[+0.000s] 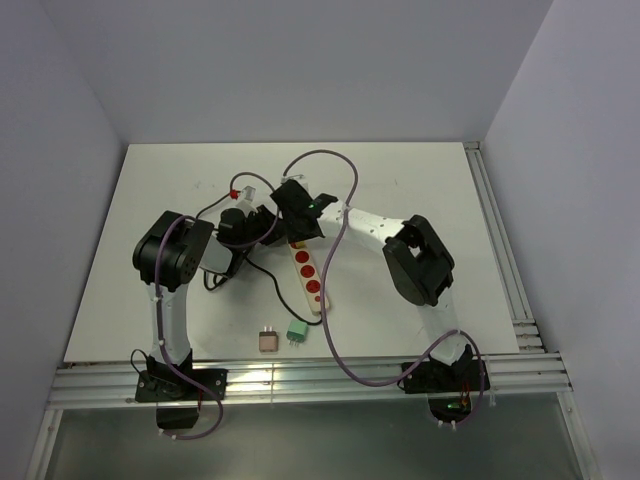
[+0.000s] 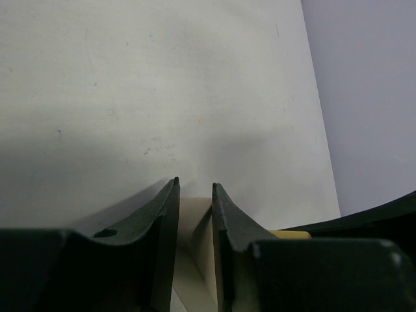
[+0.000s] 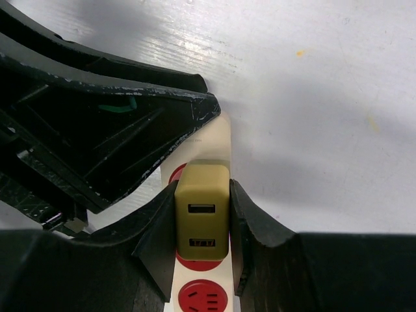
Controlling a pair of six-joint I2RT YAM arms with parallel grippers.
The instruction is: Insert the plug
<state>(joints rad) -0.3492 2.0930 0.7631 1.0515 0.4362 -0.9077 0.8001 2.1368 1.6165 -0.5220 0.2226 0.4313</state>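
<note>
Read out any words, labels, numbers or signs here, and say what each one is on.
No text can be read.
yellow USB charger: marks in its lower port, too blurred.
power strip: no label visible.
pink adapter, green adapter: too small to tell.

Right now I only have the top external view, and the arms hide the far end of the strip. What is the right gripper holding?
Observer: The right gripper is shut on a tan USB charger, right over the power strip.
Operator: Is it seated in a socket?
Observer: I cannot tell, because its prongs are hidden. One red socket nearer the wrist is free.
Operator: And the left gripper?
Observer: The left gripper appears to clamp the strip's cream end.
</note>
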